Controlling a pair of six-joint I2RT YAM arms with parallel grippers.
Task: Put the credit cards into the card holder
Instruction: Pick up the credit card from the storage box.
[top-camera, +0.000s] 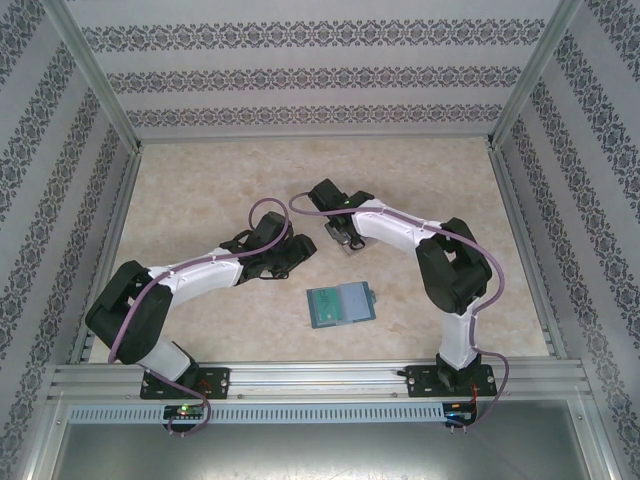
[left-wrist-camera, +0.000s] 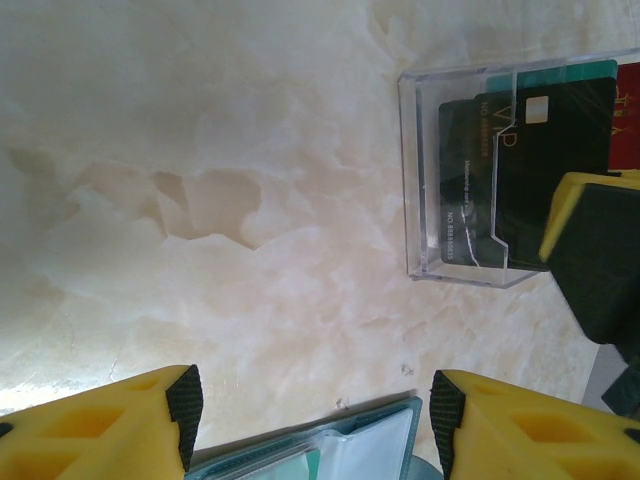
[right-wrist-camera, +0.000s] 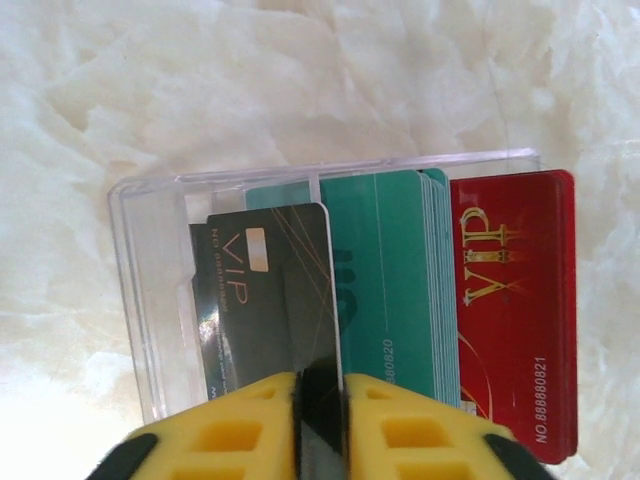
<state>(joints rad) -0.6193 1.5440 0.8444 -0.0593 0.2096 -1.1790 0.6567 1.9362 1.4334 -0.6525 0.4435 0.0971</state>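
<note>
The teal-blue card holder (top-camera: 342, 304) lies open on the table, and its clear sleeves (left-wrist-camera: 360, 455) show between my left fingers. My left gripper (left-wrist-camera: 315, 420) hangs open above its edge, holding nothing. The credit cards stand in a clear plastic tray (right-wrist-camera: 150, 300): a dark VIP card (right-wrist-camera: 265, 290), a teal-green stack (right-wrist-camera: 395, 280) and red VIP cards (right-wrist-camera: 510, 300). My right gripper (right-wrist-camera: 320, 400) is part open around the dark card's near edge, over the tray. From the left wrist, the tray (left-wrist-camera: 420, 180) holds dark cards (left-wrist-camera: 530, 170), with a right finger (left-wrist-camera: 600, 250) in front.
Patterned walls and metal rails enclose the marble-look table (top-camera: 200, 190). The tray sits under the right gripper (top-camera: 347, 238) near the centre, with the left gripper (top-camera: 298, 250) just to its left. Bare tabletop (left-wrist-camera: 200, 200) spreads to the left and rear.
</note>
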